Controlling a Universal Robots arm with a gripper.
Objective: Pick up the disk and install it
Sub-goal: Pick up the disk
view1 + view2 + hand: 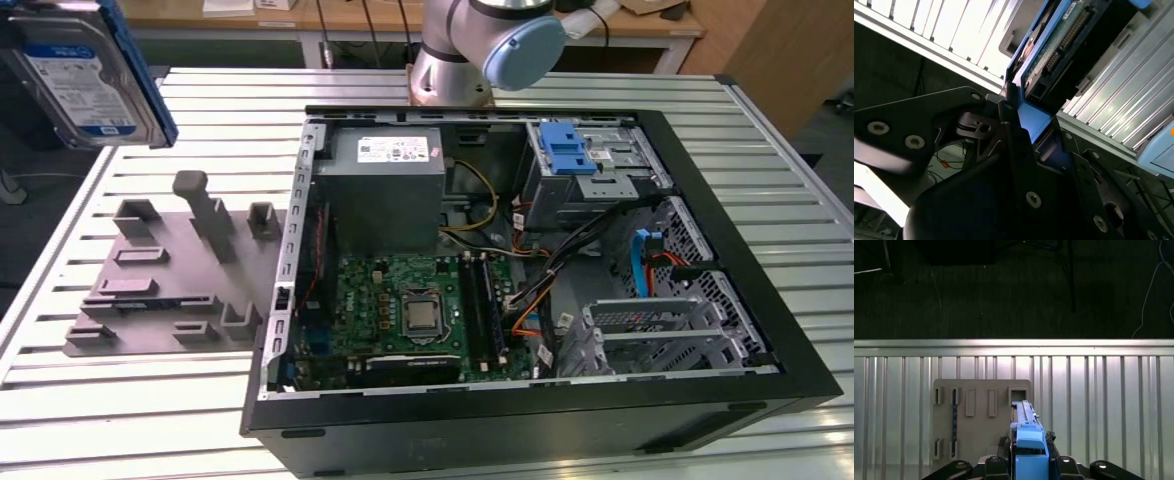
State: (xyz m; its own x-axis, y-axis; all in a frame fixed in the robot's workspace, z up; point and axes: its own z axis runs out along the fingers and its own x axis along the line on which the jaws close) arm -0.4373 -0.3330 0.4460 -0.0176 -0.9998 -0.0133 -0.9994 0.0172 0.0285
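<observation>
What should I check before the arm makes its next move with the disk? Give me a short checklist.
1. Grip on the disk: ok. The gripper is shut on its blue carrier in both wrist views.
2. Disk off the grey holder plate: ok. It is held in the air at the exterior view's left.
3. Computer case open: ok. The side is off and the inside shows.
4. Silver cage free to take the disk: cannot tell.
5. Cables by the cage: probably not ok. Loose wires run right beside it.
</observation>
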